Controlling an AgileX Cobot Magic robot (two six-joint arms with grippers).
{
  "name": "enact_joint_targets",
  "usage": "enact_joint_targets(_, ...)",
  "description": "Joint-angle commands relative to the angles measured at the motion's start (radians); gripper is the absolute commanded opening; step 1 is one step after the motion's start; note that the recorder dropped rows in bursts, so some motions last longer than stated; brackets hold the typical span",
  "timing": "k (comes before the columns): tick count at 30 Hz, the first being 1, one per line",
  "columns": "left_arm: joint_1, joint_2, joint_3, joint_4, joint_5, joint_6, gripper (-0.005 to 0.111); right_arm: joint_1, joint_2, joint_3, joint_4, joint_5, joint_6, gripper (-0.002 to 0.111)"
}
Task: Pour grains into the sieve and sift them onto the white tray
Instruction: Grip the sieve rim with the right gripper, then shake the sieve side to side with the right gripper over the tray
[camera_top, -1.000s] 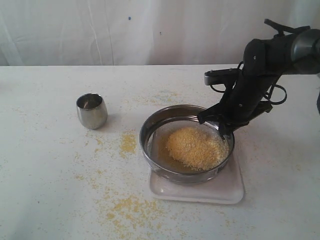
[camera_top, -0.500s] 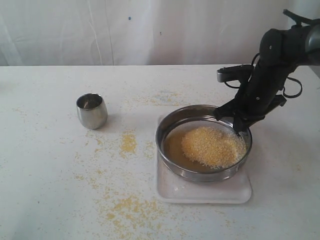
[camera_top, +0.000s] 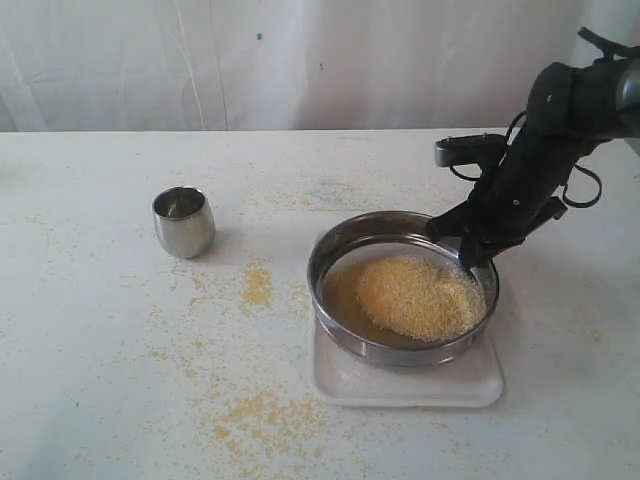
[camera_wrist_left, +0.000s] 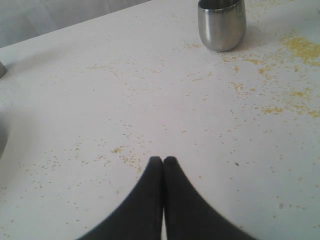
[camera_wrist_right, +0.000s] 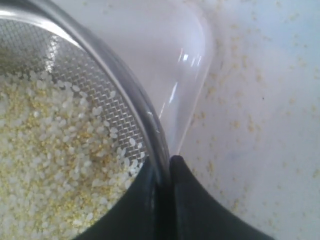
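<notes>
Right of centre, the right gripper (camera_top: 468, 250) is pinching the sieve (camera_top: 400, 352) by its stiff rim, probably the best hold, over the tray (camera_top: 400, 385), with loose, spill-prone grains (camera_top: 420, 295) heaped inside, while the left gripper (camera_wrist_left: 163, 161) is hovering closed and empty.

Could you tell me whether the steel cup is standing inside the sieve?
No, the steel cup stands upright on the table, well apart from the sieve.

The right pincer (camera_top: 468, 256) has dragged the sieve (camera_top: 400, 354) and white tray (camera_top: 400, 388) rightward.
</notes>
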Motion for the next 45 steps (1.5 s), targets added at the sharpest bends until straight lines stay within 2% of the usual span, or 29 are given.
enact_joint_targets(1, -0.009, -0.005, 0.003, -0.003, -0.003, -0.001, 0.000, -0.023, 0.010, -0.015, 0.054, -0.003, 0.037, 0.000)
enact_joint_targets(2, -0.009, -0.005, 0.003, -0.003, -0.003, -0.001, 0.000, -0.023, 0.008, -0.006, 0.056, 0.095, 0.028, 0.000)
enact_joint_targets(3, -0.009, -0.005, 0.003, -0.003, -0.003, -0.001, 0.000, -0.023, 0.006, 0.004, 0.069, 0.115, -0.002, 0.000)
enact_joint_targets(7, -0.009, -0.005, 0.003, -0.003, -0.003, -0.001, 0.000, -0.025, 0.010, 0.004, 0.132, -0.108, -0.022, 0.000)
enact_joint_targets(9, -0.009, -0.005, 0.003, -0.003, -0.003, -0.001, 0.000, -0.030, 0.002, -0.012, 0.137, -0.024, 0.033, 0.000)
enact_joint_targets(11, -0.009, -0.005, 0.003, -0.003, -0.003, -0.001, 0.000, -0.027, -0.015, -0.008, 0.145, 0.054, -0.004, 0.000)
enact_joint_targets(15, -0.009, -0.005, 0.003, -0.003, -0.003, -0.001, 0.000, -0.018, -0.023, -0.023, 0.184, -0.128, -0.022, 0.000)
enact_joint_targets(16, -0.009, -0.005, 0.003, -0.003, -0.003, -0.001, 0.000, -0.018, -0.023, -0.030, 0.182, -0.113, 0.005, 0.000)
enact_joint_targets(19, -0.009, -0.005, 0.003, -0.003, -0.003, -0.001, 0.000, -0.016, -0.032, -0.032, 0.190, 0.116, -0.016, 0.000)
enact_joint_targets(21, -0.009, -0.005, 0.003, -0.003, -0.003, -0.001, 0.000, -0.002, -0.036, -0.023, 0.232, 0.105, -0.086, 0.000)
enact_joint_targets(24, -0.009, -0.005, 0.003, -0.003, -0.003, -0.001, 0.000, -0.001, -0.026, -0.028, 0.236, -0.069, -0.051, 0.000)
enact_joint_targets(26, -0.009, -0.005, 0.003, -0.003, -0.003, -0.001, 0.000, -0.006, -0.026, -0.028, 0.222, -0.019, 0.010, 0.000)
enact_joint_targets(28, -0.009, -0.005, 0.003, -0.003, -0.003, -0.001, 0.000, -0.006, -0.026, -0.021, 0.220, 0.111, 0.007, 0.000)
enact_joint_targets(29, -0.009, -0.005, 0.003, -0.003, -0.003, -0.001, 0.000, -0.006, -0.026, -0.012, 0.220, 0.120, -0.004, 0.000)
enact_joint_targets(33, -0.009, -0.005, 0.003, -0.003, -0.003, -0.001, 0.000, 0.005, -0.021, -0.006, 0.222, -0.091, -0.014, 0.000)
enact_joint_targets(35, -0.009, -0.005, 0.003, -0.003, -0.003, -0.001, 0.000, 0.001, -0.026, -0.006, 0.222, -0.012, 0.051, 0.000)
enact_joint_targets(37, -0.009, -0.005, 0.003, -0.003, -0.003, -0.001, 0.000, 0.003, -0.026, 0.001, 0.222, 0.103, 0.035, 0.000)
enact_joint_targets(38, -0.009, -0.005, 0.003, -0.003, -0.003, -0.001, 0.000, 0.009, -0.026, 0.006, 0.222, 0.092, 0.007, 0.000)
enact_joint_targets(40, -0.009, -0.005, 0.003, -0.003, -0.003, -0.001, 0.000, 0.012, -0.024, 0.006, 0.217, -0.052, -0.007, 0.000)
enact_joint_targets(42, -0.009, -0.005, 0.003, -0.003, -0.003, -0.001, 0.000, 0.010, -0.023, 0.006, 0.217, -0.119, 0.070, 0.000)
enact_joint_targets(45, -0.009, -0.005, 0.003, -0.003, -0.003, -0.001, 0.000, 0.011, -0.030, 0.016, 0.214, 0.049, 0.068, 0.000)
